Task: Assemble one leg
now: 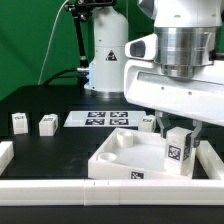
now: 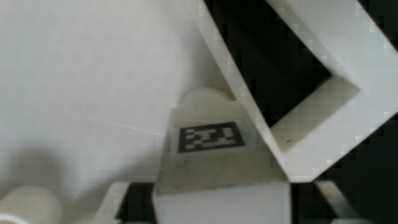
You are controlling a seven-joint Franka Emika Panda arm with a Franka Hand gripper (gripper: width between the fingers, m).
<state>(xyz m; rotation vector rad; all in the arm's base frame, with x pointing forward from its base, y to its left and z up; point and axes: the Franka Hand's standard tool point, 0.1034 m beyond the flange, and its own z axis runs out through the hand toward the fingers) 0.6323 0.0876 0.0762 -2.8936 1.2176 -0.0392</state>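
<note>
My gripper (image 1: pixel 181 131) is shut on a leg (image 1: pixel 178 150), a small white post with a black-and-white tag. It holds the leg upright over the near right corner of the flat white tabletop (image 1: pixel 120 152). In the wrist view the leg (image 2: pixel 214 140) sits between my dark fingers (image 2: pixel 135 202), its tag facing the camera, above the tabletop (image 2: pixel 89 80) and its raised rim (image 2: pixel 329 100). Whether the leg's lower end touches the tabletop is hidden. Two more legs (image 1: pixel 18 121) (image 1: pixel 47 124) stand at the exterior view's left, and a third (image 1: pixel 147 122) stands behind the tabletop.
The marker board (image 1: pixel 103 118) lies flat at the back middle of the black table. A low white wall (image 1: pixel 80 190) runs along the front edge and continues at the left side (image 1: pixel 5 152). A white robot base (image 1: pixel 105 60) stands behind.
</note>
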